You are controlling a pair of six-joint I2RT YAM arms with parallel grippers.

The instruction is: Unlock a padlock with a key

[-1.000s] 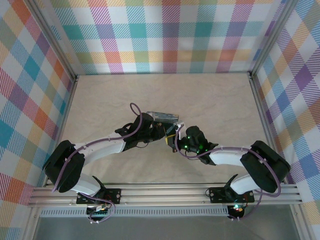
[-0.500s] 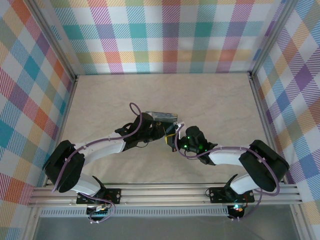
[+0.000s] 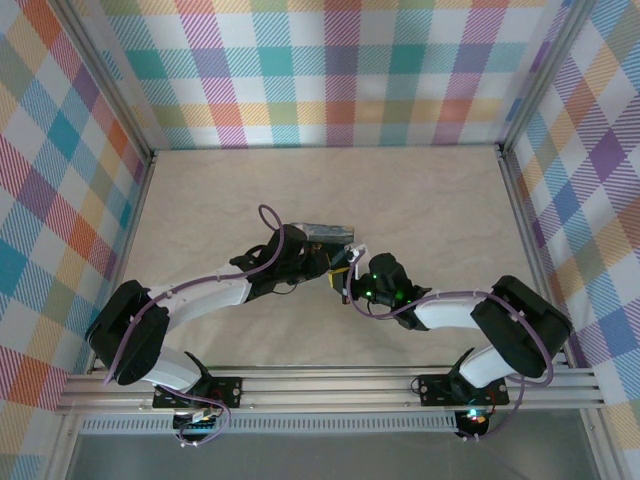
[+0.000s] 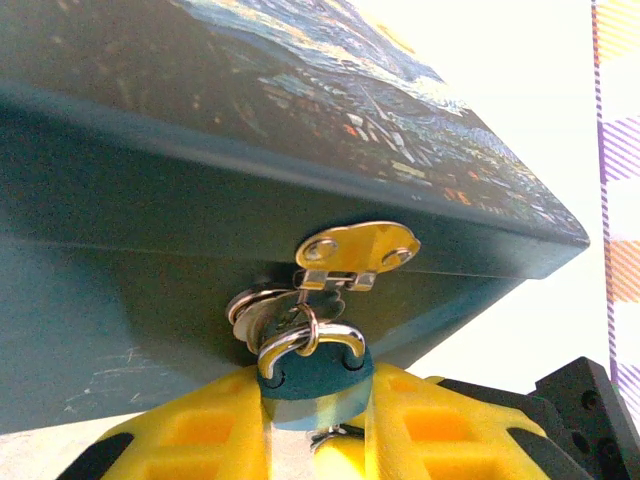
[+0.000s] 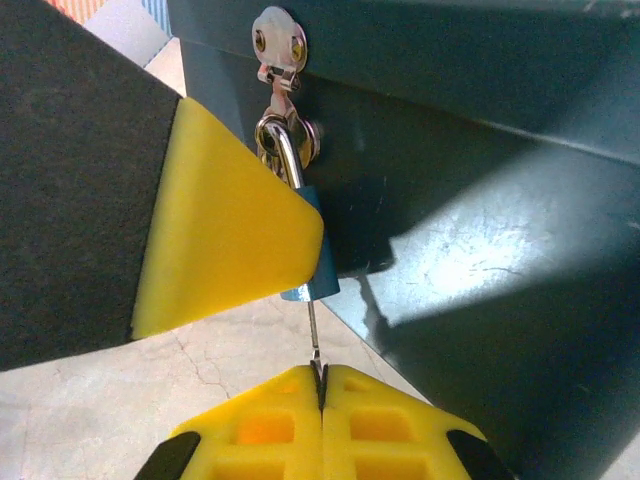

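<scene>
Left arm (image 3: 200, 295) and right arm (image 3: 450, 310) bend inward, meeting mid-bench (image 3: 200, 200). The left pincer (image 4: 315, 430) clamps the padlock (image 4: 313, 368) hanging from the tin (image 4: 150, 250). The right pincer (image 5: 320, 385), closed, pinches the key (image 5: 313, 335), which points to 12 o'clock at the padlock's underside.

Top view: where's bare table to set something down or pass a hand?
Bare table runs from the tin to the back wall, and along both side walls. Crowded centre, where the left gripper and right gripper meet beside the tin.
</scene>
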